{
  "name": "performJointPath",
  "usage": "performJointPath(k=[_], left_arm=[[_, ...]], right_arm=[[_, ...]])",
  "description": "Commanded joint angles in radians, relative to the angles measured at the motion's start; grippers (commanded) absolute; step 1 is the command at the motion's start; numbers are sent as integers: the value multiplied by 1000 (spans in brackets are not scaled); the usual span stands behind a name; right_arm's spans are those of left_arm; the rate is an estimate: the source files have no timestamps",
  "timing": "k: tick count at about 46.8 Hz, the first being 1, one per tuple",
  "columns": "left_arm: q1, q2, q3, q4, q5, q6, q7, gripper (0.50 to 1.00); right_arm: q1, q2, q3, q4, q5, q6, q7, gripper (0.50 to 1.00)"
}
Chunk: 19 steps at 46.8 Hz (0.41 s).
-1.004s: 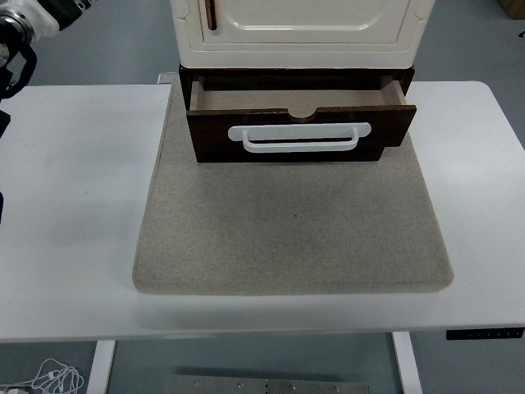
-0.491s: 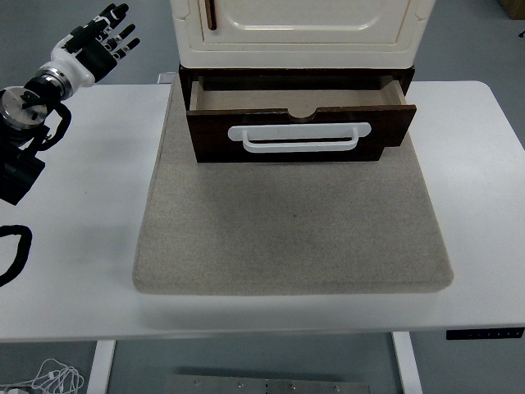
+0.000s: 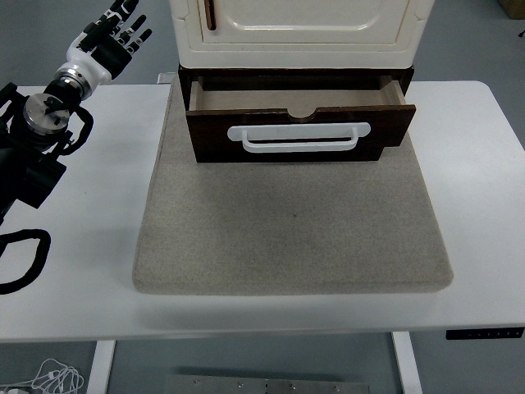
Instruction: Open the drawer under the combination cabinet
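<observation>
Our left robot hand (image 3: 115,37), fingers spread and empty, should hook the white bar handle (image 3: 299,136) squarely, drawing the dark wooden drawer (image 3: 300,123) toward six o'clock.

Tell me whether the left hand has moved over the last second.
Yes. The left hand has come into view and moved right, toward the cream cabinet, and down, fingers spread, holding nothing. The drawer is pulled partly out.

The drawer (image 3: 299,123) juts forward beneath the cabinet (image 3: 299,29), which stands at the mat's (image 3: 295,238) far edge.
</observation>
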Motion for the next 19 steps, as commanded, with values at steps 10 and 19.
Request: performJointPath(k=[10, 19], left_arm=[[-1, -19, -2, 0, -3, 15, -45, 1000], [-1, -21, -2, 0, -1, 20, -47, 1000]], right_arm=[[0, 0, 0, 0, 0, 0, 0, 926], [0, 0, 0, 0, 0, 0, -2, 926]])
